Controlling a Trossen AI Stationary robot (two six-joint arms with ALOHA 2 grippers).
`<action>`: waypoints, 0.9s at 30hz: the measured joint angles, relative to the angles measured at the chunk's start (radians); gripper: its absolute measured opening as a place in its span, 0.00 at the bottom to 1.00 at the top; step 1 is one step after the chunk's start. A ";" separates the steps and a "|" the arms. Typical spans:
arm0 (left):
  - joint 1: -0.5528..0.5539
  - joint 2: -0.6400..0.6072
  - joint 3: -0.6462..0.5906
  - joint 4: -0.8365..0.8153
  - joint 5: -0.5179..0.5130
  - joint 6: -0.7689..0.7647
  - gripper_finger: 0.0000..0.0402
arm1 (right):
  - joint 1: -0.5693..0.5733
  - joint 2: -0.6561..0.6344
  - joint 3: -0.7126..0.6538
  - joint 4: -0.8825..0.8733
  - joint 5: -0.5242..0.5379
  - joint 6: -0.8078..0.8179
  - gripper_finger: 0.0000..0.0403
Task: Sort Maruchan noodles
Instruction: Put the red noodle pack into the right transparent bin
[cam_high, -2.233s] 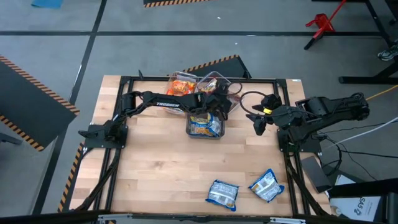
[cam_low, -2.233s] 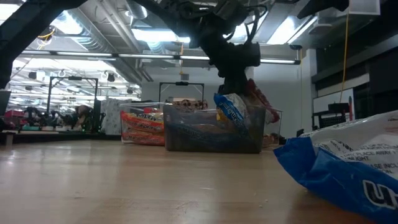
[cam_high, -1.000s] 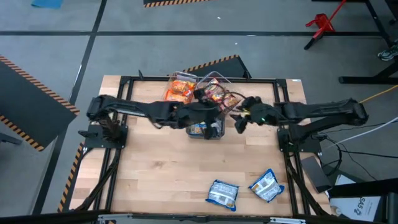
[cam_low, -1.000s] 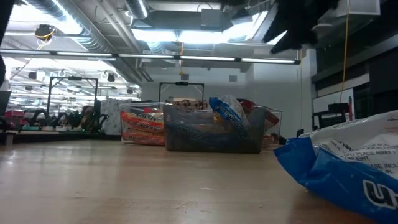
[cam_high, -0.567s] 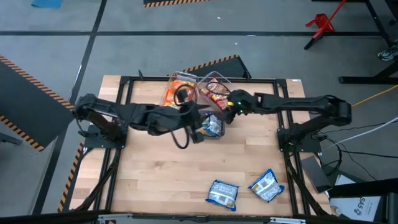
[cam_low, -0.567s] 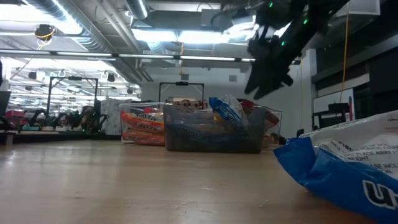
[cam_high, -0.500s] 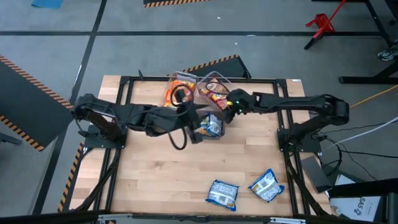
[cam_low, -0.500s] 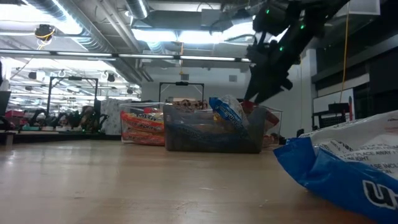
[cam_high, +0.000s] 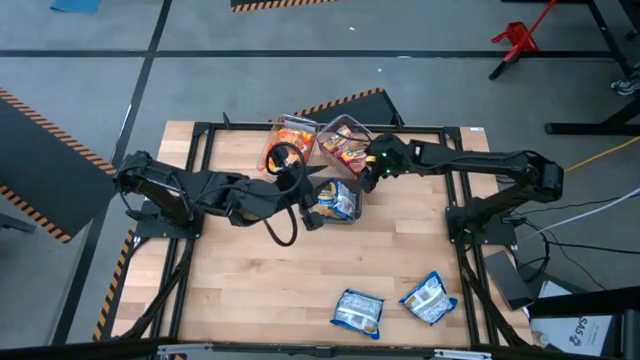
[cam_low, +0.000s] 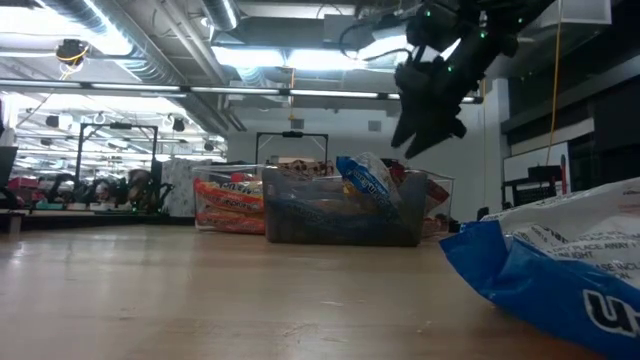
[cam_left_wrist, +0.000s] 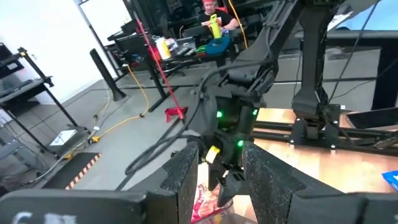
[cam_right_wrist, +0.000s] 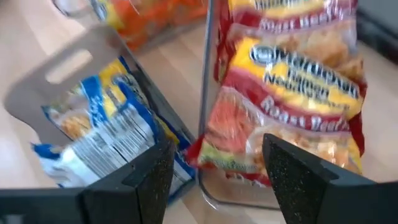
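Note:
Three clear bins stand at the table's far middle: one with orange-yellow Maruchan noodles (cam_high: 290, 138), one with red-and-yellow packets (cam_high: 345, 142) (cam_right_wrist: 292, 106), and a nearer one with blue-and-white packets (cam_high: 335, 203) (cam_right_wrist: 102, 134). In that bin one blue packet (cam_low: 368, 185) leans with its top above the rim. Two more blue packets (cam_high: 358, 311) (cam_high: 428, 298) lie flat near the table's right front corner. My right gripper (cam_high: 367, 172) (cam_right_wrist: 217, 180) hangs open over the red bin's near side, touching nothing. My left gripper (cam_high: 312, 197) (cam_left_wrist: 221, 183) is open and empty, up beside the blue bin's left side.
A blue packet (cam_low: 560, 270) lies close before the low camera. Black frame rails (cam_high: 320, 127) run along the table's far and side edges. Bare wood (cam_high: 280, 280) spreads between the bins and the front edge. A person (cam_left_wrist: 211, 12) sits at a desk beyond the table.
My left gripper has drawn back from over the blue bin toward the table's left edge and risen, empty. My right gripper has swung toward the table's left and far side and sunk, arriving over the red bin. The packets in the bins have shifted a little; the loose ones have kept still.

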 joint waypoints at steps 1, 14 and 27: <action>0.000 0.000 0.000 0.002 0.000 -0.004 0.30 | 0.000 -0.005 0.008 -0.002 0.002 0.000 0.57; 0.000 0.000 0.000 0.006 0.006 -0.078 0.30 | -0.006 0.120 0.030 -0.015 0.177 -0.078 0.57; -0.014 0.000 0.000 0.006 0.014 -0.177 0.30 | -0.007 0.155 0.067 -0.099 0.174 -0.107 0.57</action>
